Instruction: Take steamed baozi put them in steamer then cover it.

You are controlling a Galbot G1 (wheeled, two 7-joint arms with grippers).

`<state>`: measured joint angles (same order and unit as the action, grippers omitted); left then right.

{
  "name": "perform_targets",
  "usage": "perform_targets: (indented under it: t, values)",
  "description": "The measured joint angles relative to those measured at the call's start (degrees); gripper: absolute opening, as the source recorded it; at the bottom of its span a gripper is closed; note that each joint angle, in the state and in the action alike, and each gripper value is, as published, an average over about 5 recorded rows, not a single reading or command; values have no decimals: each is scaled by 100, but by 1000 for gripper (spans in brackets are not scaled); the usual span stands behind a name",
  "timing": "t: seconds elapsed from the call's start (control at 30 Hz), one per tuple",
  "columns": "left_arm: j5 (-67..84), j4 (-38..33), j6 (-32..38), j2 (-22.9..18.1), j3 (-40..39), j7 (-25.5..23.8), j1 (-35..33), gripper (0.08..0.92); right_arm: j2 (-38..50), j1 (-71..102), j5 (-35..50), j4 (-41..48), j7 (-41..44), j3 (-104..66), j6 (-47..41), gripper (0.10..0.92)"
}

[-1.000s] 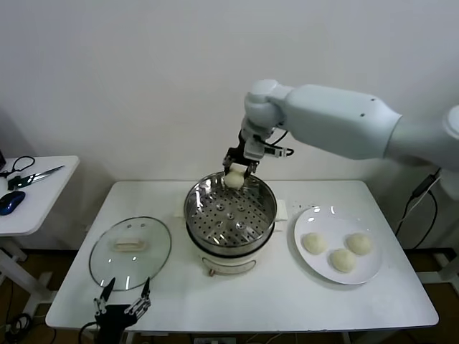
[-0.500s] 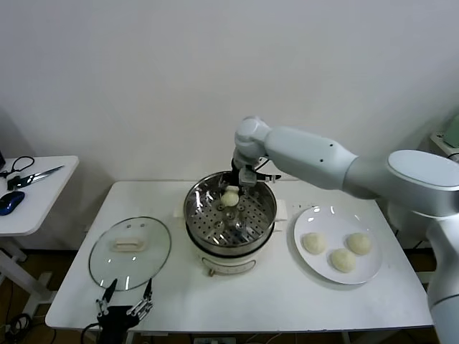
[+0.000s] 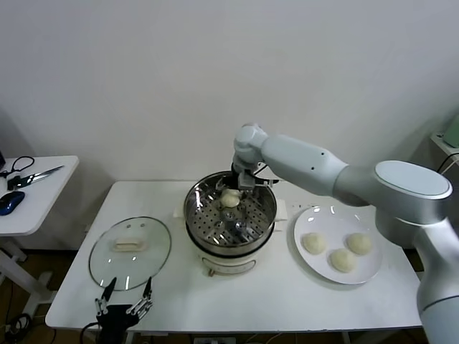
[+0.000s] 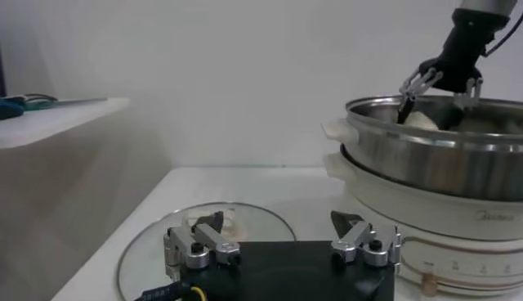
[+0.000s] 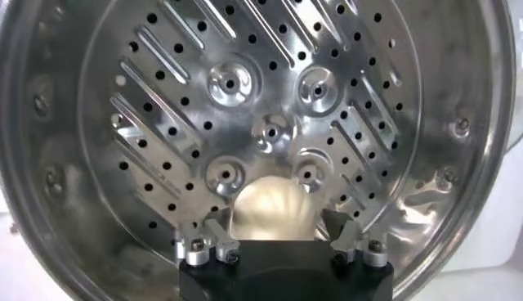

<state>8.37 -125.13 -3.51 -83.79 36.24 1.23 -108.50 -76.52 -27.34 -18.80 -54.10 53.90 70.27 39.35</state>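
The steamer (image 3: 195, 218) stands mid-table, shiny pot on a white base; it also shows in the left wrist view (image 4: 425, 155). My right gripper (image 3: 237, 188) reaches into its back part. In the right wrist view it (image 5: 275, 229) is open, its fingers either side of one baozi (image 5: 272, 208) resting on the perforated tray (image 5: 163, 123). That baozi (image 3: 229, 198) sits near the back rim. Three baozi (image 3: 343, 259) lie on the white plate (image 3: 315, 218) at the right. The glass cover (image 3: 130, 251) lies flat left of the steamer. My left gripper (image 3: 125, 295) is open at the table's front edge, near the cover (image 4: 163, 237).
A low side table (image 3: 43, 208) stands at the far left with scissors (image 3: 36, 175) and a dark mouse (image 3: 11, 202). The wall is close behind the steamer. My right arm (image 3: 315, 165) spans above the table's back right.
My right gripper came down from above the back rim into the steamer with the baozi. The baozi now rests on the tray between open fingers. The left arm has not moved.
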Motion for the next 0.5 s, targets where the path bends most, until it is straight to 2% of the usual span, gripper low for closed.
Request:
perform_targets:
  t: [0.17,0.33,0.5]
  values:
    - [-53,-41,-8,-19,-39,-1,-3,823,359,-900,1497,-379,446,719,-348,823]
    - [-69,-54,-11,-35,-64,0,10,823,1018,-1841,3112,-824,770,1626,-1080,823]
    - [-52,-63,-16,-25,-61,-4,35,823,1867,-2481,4092,-1284,805,2536,-2021,823]
